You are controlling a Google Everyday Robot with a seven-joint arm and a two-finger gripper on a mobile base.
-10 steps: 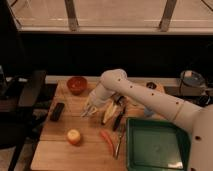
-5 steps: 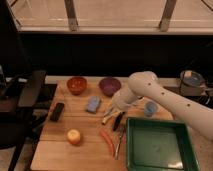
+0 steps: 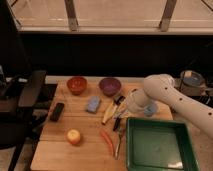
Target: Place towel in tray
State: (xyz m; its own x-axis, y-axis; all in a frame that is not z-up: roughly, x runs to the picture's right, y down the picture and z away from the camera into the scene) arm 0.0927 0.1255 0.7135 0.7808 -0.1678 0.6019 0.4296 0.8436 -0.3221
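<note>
Reaching arm: white, stretched in from the right above the wooden surface.
Gripper: well above the surface beside the banana, near the tray's back left corner. It is closed, but I cannot tell whether it has hold of anything.
Towel: blue and folded, flat on the surface left of the gripper, outside the tray.
Tray: green, at the front right.
Bowls: red bowl and purple bowl behind the towel.

Wht gripper by grn tray
</note>
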